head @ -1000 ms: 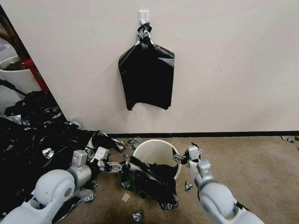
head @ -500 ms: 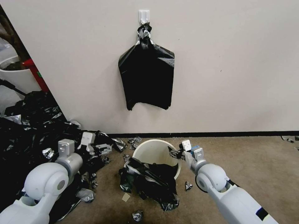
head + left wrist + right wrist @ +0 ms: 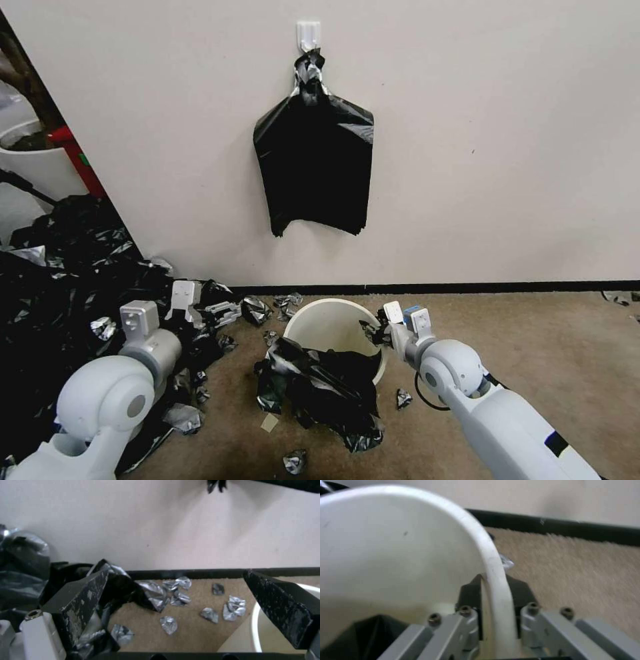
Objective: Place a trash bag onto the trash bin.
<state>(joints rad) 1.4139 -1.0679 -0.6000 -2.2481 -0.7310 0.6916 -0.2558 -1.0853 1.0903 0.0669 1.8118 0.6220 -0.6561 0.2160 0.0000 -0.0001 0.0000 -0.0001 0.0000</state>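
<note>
Trash bag (image 3: 320,390) film is draped over the near rim of the trash bin (image 3: 331,321), spilling onto the floor. Judged light, limp and slippery, it is best pinched at its mouth edge. The bin's rim is clamped between the right gripper (image 3: 375,331) fingers; the left gripper (image 3: 186,610) fingers are spread, empty.

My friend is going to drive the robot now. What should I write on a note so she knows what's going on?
Right tool: shut on the trash bin, one finger inside the rim and one outside, at the bin's right side.
Left tool: open, holding nothing, left of the bin near the pile of black film.
Trash bag: crumpled over the bin's near edge, mostly hanging down onto the carpet; the far rim is bare.
Done: bin gripped, bag partly draped.
Left: open the bag's mouth and stretch it around the whole rim.
</note>
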